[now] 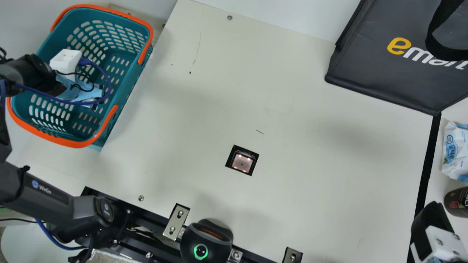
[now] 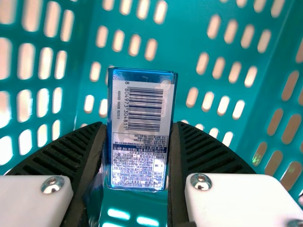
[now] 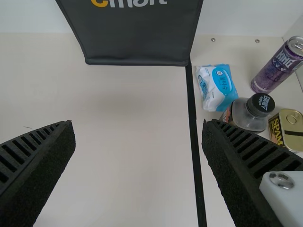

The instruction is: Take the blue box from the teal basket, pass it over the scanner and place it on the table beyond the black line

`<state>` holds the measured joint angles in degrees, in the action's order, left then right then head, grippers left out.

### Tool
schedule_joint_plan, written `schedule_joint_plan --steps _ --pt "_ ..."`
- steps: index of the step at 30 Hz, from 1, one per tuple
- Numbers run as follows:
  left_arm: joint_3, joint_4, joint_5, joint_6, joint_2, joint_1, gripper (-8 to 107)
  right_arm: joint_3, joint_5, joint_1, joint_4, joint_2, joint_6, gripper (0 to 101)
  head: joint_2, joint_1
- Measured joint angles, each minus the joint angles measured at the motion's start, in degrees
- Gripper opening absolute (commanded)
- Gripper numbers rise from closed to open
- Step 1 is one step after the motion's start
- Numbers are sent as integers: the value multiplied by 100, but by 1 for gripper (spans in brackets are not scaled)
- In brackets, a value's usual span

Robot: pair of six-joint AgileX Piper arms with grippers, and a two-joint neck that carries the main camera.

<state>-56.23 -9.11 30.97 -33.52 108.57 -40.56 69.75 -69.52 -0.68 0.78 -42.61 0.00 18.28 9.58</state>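
My left gripper [image 1: 66, 61] is down inside the teal basket [image 1: 126, 93] at the main view's upper left. In the left wrist view, my left gripper [image 2: 138, 137] is shut on the blue box [image 2: 140, 106], whose barcode side faces the camera. The basket's perforated wall [image 2: 184, 28] lies behind it. A square scanner window [image 1: 242, 162] glows in the table's middle. At the main view's lower right is my right gripper [image 1: 432, 215]; in the right wrist view my right gripper [image 3: 138, 127] stands open, nothing between its fingers. The black line [image 1: 426, 168] runs along the table's right part.
A dark bag [image 1: 380, 73] stands at the upper right. Beyond the line are a wipes pack [image 1: 455, 151], a dark-capped jar [image 3: 248, 113], a purple can [image 3: 279, 66] and a yellow tin [image 3: 286, 130]. A black device with a green ring [image 1: 206, 243] sits at the near edge.
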Motion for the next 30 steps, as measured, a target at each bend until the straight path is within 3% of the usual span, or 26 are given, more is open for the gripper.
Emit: schedule_joint_plan --steps 17,30 --pt "-198 499 798 2519 -1090 243 -8 0 0 0 0 0 0 95 0 0" --pt "-374 61 1547 2805 -2166 466 -8 0 11 0 0 0 0 95 0 0"
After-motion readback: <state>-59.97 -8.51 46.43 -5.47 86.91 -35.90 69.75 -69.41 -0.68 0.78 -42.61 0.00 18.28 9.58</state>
